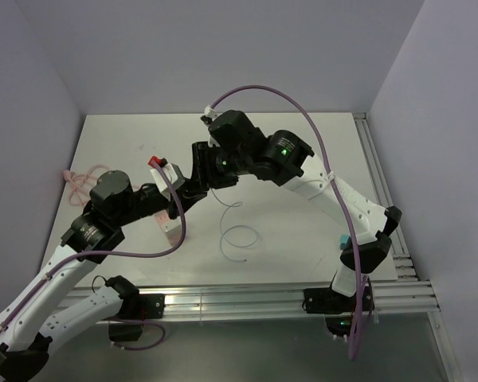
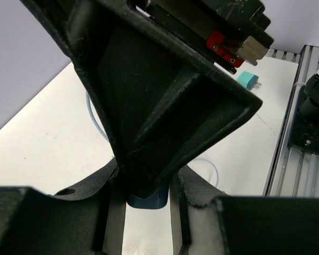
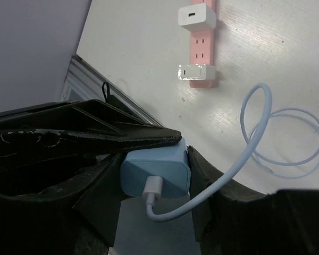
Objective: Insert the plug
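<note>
Left gripper (image 1: 174, 177) is up against the right one, left of centre over the tabletop (image 1: 319, 151). Its own view is mostly blocked, but it is a little way open. Right gripper (image 3: 154, 162) is clamped on a light blue charger block (image 3: 162, 158), fingers touching both sides. The plug (image 3: 152, 188) sits in the block's face. Its wire (image 3: 259, 86) loops on the tabletop. Pink socket strip (image 3: 203, 45) lies beyond.

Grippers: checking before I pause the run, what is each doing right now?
Left gripper: fingers apparently closed on the blue adapter.
Right gripper: fingers closed on the same blue adapter.
</note>
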Controlling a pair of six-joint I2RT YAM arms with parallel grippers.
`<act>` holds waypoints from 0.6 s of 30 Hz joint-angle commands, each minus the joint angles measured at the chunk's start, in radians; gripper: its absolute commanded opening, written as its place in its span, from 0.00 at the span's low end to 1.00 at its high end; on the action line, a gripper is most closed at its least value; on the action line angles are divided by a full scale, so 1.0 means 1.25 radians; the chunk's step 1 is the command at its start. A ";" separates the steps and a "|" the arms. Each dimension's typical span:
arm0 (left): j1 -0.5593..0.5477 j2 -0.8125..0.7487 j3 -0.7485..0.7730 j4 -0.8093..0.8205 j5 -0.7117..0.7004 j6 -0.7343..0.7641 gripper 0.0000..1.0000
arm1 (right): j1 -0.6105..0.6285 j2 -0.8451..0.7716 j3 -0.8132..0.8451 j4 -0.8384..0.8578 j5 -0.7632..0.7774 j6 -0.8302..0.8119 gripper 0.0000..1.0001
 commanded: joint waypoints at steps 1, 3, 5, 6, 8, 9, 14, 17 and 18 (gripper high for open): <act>-0.011 -0.010 0.039 0.054 -0.026 -0.004 0.17 | 0.010 0.012 0.024 -0.003 0.011 0.002 0.10; -0.010 -0.022 0.028 0.064 -0.087 -0.038 0.38 | 0.012 0.011 0.016 0.006 0.023 0.004 0.00; -0.010 -0.049 0.019 0.061 -0.128 -0.063 0.59 | 0.011 0.014 0.019 0.007 0.035 -0.002 0.00; -0.011 -0.061 0.009 0.054 -0.166 -0.086 0.69 | 0.011 0.022 0.022 0.004 0.051 -0.003 0.00; -0.010 -0.108 -0.004 0.045 -0.210 -0.126 0.83 | 0.012 0.032 0.040 0.000 0.068 -0.015 0.00; -0.011 -0.126 -0.014 0.041 -0.239 -0.153 0.96 | 0.011 0.046 0.048 -0.006 0.098 -0.018 0.00; -0.010 -0.225 -0.023 -0.055 -0.594 -0.313 1.00 | 0.011 0.106 0.091 0.008 0.132 -0.059 0.00; -0.010 -0.220 0.023 -0.191 -0.867 -0.441 0.99 | 0.018 0.138 0.077 0.054 0.136 -0.089 0.00; -0.010 -0.207 0.040 -0.234 -0.923 -0.474 1.00 | 0.021 0.144 0.072 0.083 0.137 -0.097 0.00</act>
